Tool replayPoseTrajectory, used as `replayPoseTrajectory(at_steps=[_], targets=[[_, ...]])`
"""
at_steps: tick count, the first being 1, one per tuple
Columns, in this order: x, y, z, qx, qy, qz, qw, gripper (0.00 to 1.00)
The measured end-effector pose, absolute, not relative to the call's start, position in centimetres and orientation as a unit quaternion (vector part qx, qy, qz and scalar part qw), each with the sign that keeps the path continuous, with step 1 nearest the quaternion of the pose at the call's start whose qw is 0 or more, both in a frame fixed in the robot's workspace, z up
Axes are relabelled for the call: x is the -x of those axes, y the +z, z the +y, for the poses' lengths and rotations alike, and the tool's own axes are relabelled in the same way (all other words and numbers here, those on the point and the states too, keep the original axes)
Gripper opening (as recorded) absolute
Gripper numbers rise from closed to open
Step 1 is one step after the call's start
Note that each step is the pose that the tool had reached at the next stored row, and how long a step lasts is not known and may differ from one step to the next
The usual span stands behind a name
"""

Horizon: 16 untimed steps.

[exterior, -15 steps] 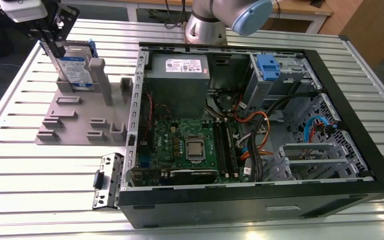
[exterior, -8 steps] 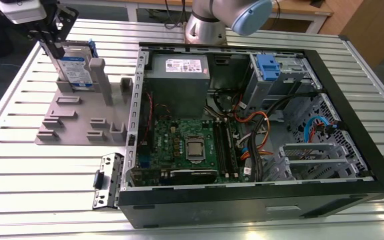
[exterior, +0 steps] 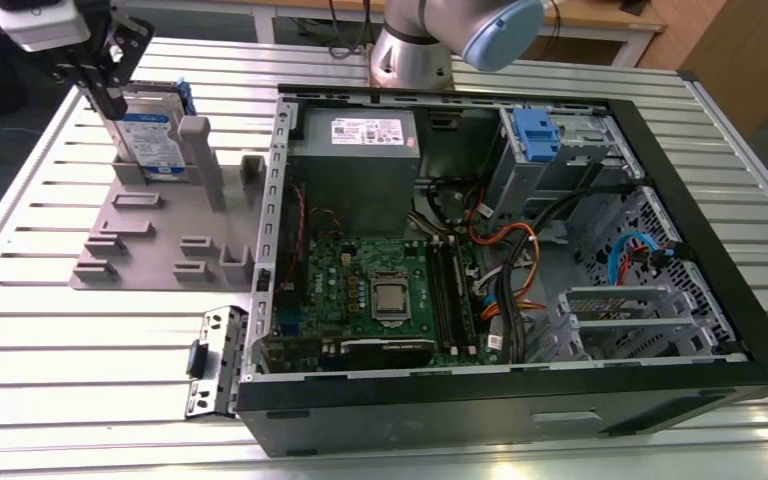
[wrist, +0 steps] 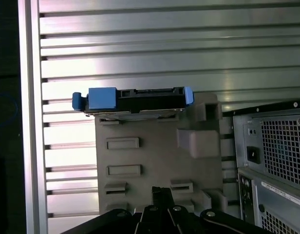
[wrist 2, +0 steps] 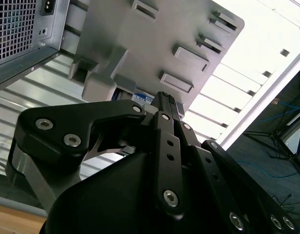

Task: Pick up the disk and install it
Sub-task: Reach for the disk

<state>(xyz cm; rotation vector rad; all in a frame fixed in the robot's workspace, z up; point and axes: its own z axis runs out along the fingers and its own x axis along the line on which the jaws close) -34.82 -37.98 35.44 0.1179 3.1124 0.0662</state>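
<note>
Currently the gripper [exterior: 104, 100] hangs above the disk end of the stand [exterior: 157, 235]. Its fingers are pressed together and it holds nothing. In the first wrist view its tips [wrist: 160, 191] sit apart from the disk [wrist: 135, 100], with bare stand [wrist: 155, 146] between them.

The disk [exterior: 148, 135] stands upright on edge in a slot at one end of the stand, label facing out, blue rails on its edges. It is not yet picked.

Step in hand, as I judge it, is the approach for the pick. To do it well:
- Open the fingers wider than the disk is thick before coming down.
- Line them up across the two flat faces, not the blue rails.
- Come straight down on the top edge and centre the grip so the disk doesn't swing on lift-out.
- Lift along the slot; a tilt could jam it.

In the way: a tall stand post [exterior: 195, 140] just beside the disk could catch a finger, and low blocks sit further along the stand.

Around: the open case [exterior: 491, 420] lies right beside the stand on the exterior view's right. The power supply [exterior: 355, 150] is in the case corner nearest the stand. The blue bracket [exterior: 534, 130] on the drive cage [exterior: 584, 140] is on the case's far side from the stand. Loose cables [exterior: 511, 240] run between. The slatted table [exterior: 91, 340] is under the stand.
</note>
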Motion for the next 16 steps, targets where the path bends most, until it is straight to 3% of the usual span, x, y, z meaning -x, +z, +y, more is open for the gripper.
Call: replayPoseTrajectory(at_steps=[16], targets=[[35.4, 34.3, -35.0, -0.038, 0.019, 0.999, 0.013, 0.1]])
